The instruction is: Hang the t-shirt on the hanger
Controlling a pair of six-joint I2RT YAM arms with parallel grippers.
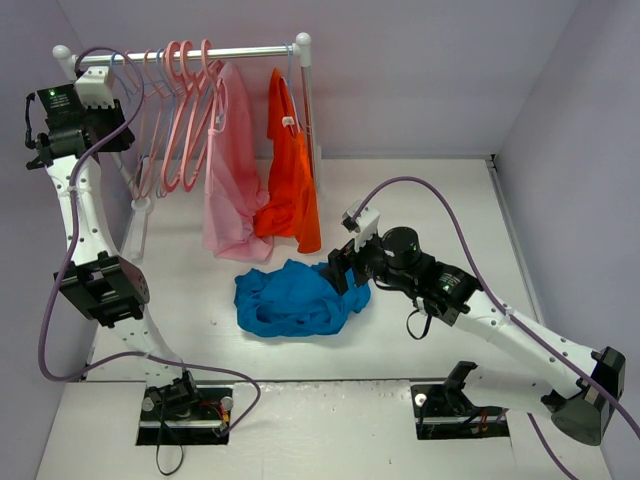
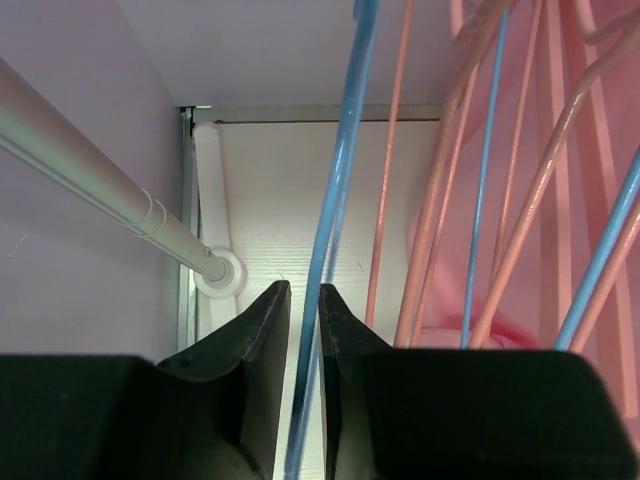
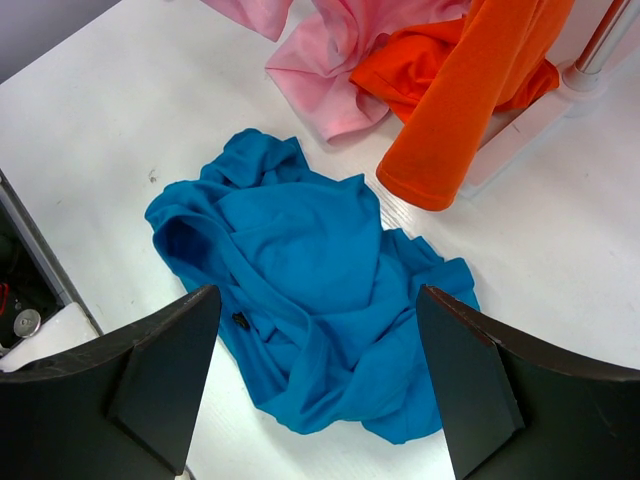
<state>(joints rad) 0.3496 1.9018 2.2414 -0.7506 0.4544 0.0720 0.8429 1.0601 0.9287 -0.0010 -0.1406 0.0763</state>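
Your left gripper [image 2: 305, 292] is up at the left end of the rail [image 1: 200, 52]. Its fingers [image 2: 262, 330] are nearly together, pinched on one thin wire of the hanger [image 2: 338, 190], which runs down between them. Pink hangers [image 1: 185, 110] crowd just beside it on the same rail. The pink garment [image 1: 232, 180] and orange garment [image 1: 290, 180] hang further right. The t-shirt [image 1: 295, 300] is not on the hanger. It lies crumpled on the table [image 1: 450, 200], below and in front of the hanging garments. Your right gripper [image 3: 315, 390] hangs over the t-shirt's right edge with jaws wide apart, holding nothing. From the right wrist view, blue cloth fills the gap between the fingers.
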